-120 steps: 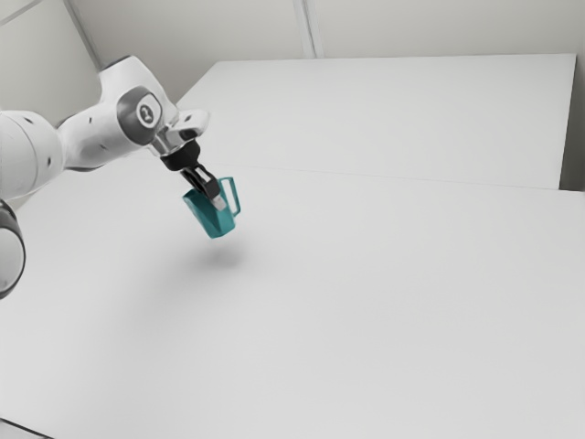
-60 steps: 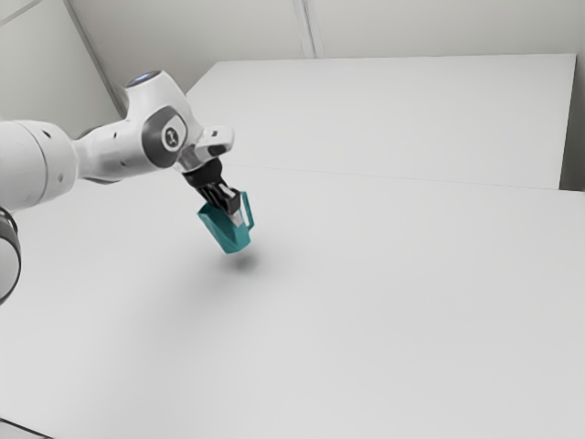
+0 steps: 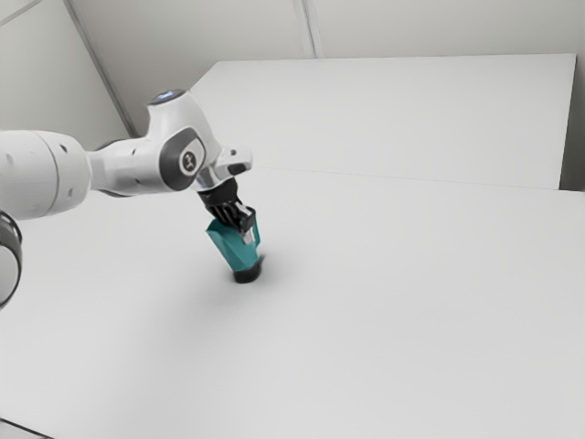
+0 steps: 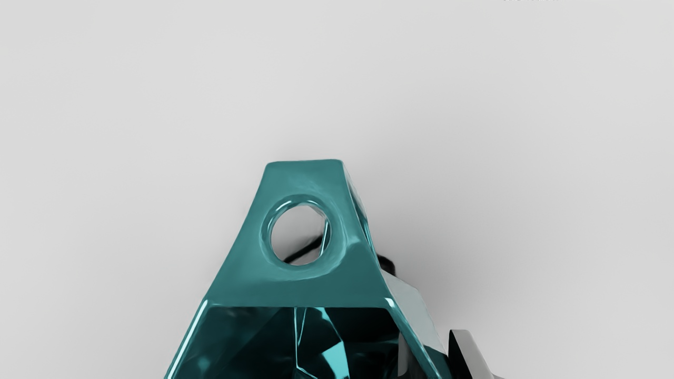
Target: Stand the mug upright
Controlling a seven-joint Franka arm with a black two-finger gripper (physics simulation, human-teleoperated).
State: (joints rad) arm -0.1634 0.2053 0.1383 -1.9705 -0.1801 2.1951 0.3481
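On the near stretch of table (image 3: 366, 347), left of the exterior view's middle, the mug (image 3: 232, 247) is held low, seemingly near upright, though base contact can hardly be judged. The gripper (image 3: 245, 235) is clamped on one wall at the rim, one finger inside and one outside; farther right, the handle (image 4: 305, 287) is left free. A light, stiff, slick body is likely, best gripped by opposite walls.

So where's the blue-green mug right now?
In the exterior view, the mug is toward that view's left, tilted in the gripper, with its bottom end down close to the white table.
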